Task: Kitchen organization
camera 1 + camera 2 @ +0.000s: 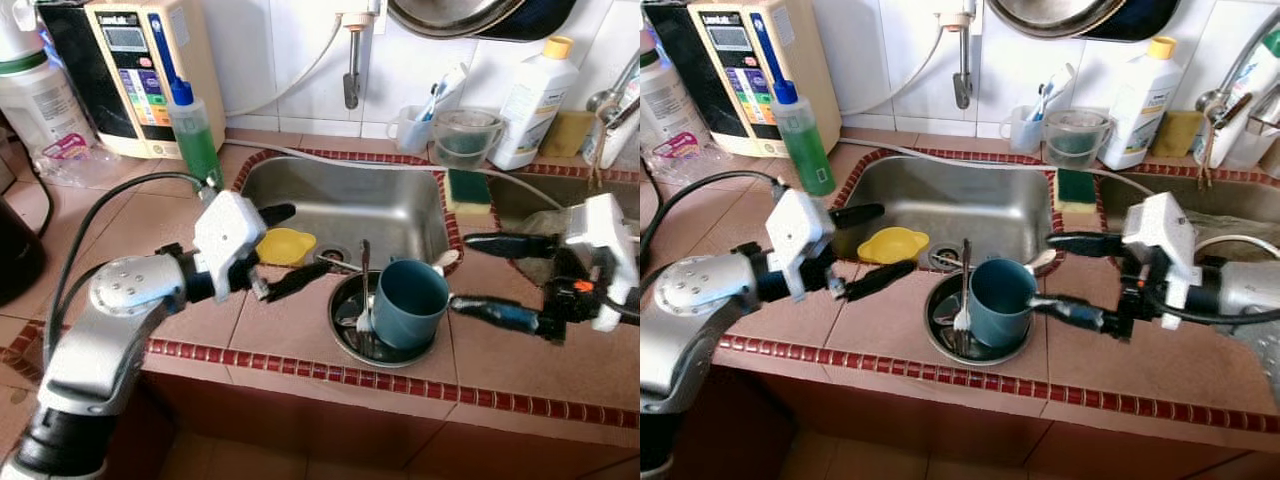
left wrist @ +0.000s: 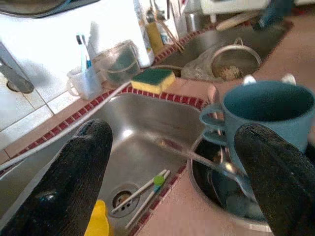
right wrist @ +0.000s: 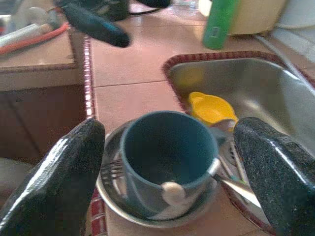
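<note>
Progress: early; blue mug [image 1: 408, 302] and cutlery sit in steel bowl [image 1: 352, 342] on bench [image 1: 300, 325].
Left gripper [image 1: 278, 246]: fingers released, at mug's 9 o'clock.
Right gripper [image 1: 490, 280]: fingers released, at 3 o'clock.
Remaining: sorting.

a tan tiled bench [image 1: 300, 325] edged in red trim carries a metal bowl [image 1: 385, 350] at the sink's front lip. a green soap bottle [image 1: 195, 130] and a beige appliance [image 1: 140, 70] stand at its back left; a white bottle [image 1: 535, 100] stands back right.
</note>
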Tool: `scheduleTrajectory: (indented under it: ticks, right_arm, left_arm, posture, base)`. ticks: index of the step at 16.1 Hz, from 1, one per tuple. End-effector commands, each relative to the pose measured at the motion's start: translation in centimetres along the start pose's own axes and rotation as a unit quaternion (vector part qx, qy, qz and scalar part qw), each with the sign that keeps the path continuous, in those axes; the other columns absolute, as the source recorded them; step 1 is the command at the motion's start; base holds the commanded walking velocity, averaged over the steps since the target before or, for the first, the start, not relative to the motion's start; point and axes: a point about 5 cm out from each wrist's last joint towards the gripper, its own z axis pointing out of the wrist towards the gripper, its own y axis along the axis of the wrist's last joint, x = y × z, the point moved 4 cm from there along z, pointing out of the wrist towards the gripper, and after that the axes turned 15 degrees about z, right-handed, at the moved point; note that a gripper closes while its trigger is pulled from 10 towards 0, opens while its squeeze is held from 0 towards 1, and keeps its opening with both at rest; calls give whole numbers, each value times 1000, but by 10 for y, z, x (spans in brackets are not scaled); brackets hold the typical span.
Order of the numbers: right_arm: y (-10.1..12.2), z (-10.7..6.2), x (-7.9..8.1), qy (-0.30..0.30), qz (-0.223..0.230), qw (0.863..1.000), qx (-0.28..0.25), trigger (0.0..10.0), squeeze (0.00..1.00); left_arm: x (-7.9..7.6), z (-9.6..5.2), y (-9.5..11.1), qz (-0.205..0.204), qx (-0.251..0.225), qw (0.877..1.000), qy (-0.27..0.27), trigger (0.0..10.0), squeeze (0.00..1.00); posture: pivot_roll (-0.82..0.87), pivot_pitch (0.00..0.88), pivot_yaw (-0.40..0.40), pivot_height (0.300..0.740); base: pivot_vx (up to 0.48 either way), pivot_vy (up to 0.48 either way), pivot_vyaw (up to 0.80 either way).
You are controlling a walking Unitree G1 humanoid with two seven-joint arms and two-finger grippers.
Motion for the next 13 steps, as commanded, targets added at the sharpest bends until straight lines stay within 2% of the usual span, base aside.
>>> scheduleTrajectory:
  ticks: [1,4,6,9,13]
  right_arm:
    - [1,3,0,11,-8,1000,5,10000,0]
    - [-7,16,-3,40,-2,999,19,10000,0]
    - [-15,26,-4,69,2,997,38,10000,0]
    - [-20,31,-7,94,8,994,63,10000,0]
    - [-27,35,-13,123,10,987,103,10000,0]
  left_arm:
    - [1,2,1,1,5,1000,1,10000,0]
    - [-5,2,4,21,1,1000,-5,10000,0]
    - [-14,-6,-3,36,7,999,-20,10000,0]
    - [-19,-13,-3,34,16,999,-22,10000,0]
    - [-32,-17,2,51,19,997,-52,10000,0]
  posture:
    - [-256,67,18,740]
    - [-214,66,-21,740]
    - [-194,71,-49,740]
    - [-171,78,-86,740]
    - [-151,82,-112,740]
  base:
    - [0,0,0]
    - [0,0,0]
    - [0,0,0]
    - [0,0,0]
    - [0,0,0]
